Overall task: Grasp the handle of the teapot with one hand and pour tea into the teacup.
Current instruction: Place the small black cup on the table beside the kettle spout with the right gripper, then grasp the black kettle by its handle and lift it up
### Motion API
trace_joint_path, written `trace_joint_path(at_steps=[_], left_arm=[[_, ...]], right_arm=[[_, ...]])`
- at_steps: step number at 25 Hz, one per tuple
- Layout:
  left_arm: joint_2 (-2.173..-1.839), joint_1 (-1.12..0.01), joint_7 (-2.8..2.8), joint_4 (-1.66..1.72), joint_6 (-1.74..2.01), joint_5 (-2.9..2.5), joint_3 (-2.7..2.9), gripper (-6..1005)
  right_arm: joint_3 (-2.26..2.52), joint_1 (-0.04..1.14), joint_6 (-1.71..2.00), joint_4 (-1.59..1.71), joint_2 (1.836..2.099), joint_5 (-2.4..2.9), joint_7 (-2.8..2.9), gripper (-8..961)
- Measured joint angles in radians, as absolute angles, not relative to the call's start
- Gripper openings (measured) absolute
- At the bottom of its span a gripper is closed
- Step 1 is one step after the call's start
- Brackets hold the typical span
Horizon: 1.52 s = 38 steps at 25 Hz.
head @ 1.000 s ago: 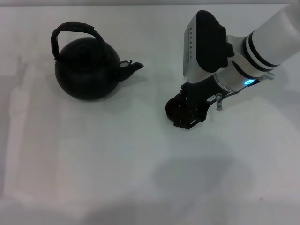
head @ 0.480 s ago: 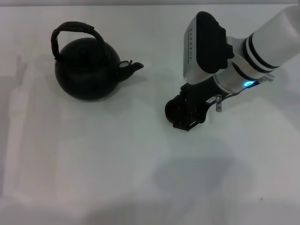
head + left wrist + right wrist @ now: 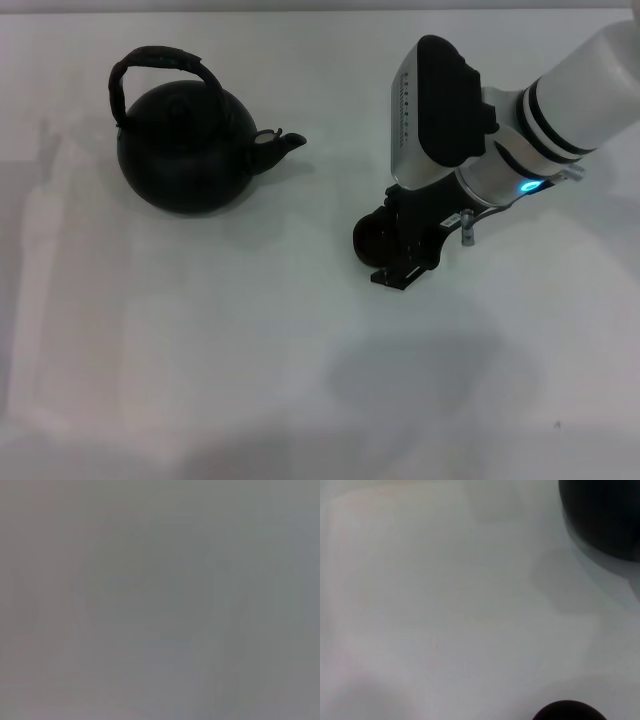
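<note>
Right gripper: low over the table, my dark fingers right at the cup; I cannot tell how far they are parted.
Cup: small, black, between my fingers, upright on the table.
Teapot: well off to my left, spout aimed my way.
Handle: arched upright over the pot, untouched.
Left gripper: out of sight.
</note>
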<state>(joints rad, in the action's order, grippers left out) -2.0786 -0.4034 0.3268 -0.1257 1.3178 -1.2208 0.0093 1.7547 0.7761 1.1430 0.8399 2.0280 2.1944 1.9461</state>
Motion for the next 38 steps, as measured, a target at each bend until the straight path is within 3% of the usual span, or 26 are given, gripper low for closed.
trace_joint_path(at_steps=[1,23,31,38], left_arm=[[-2.079,-0.403,0.327,-0.126,1.318,-1.221,0.009,874],[-2.079,-0.404,0.327,-0.126,1.318,-1.217,0.003,874],[-2.080,-0.400,0.326,-0.126,1.334,-1.218,0.003,874],[-2.081,-0.394,0.320,-0.127,1.386,-1.224,0.009,875]], right_arm=[[1.753,0.776,1.141,0.841,2.028,2.193,1.946,860],[1.687,0.736,1.141,0.867,2.021,2.080,1.889,852],[1.385,0.670,1.196,0.830,2.019,1.957,1.771,850],[0.994,0.594,1.225,0.592,2.013,1.551,1.569,849]])
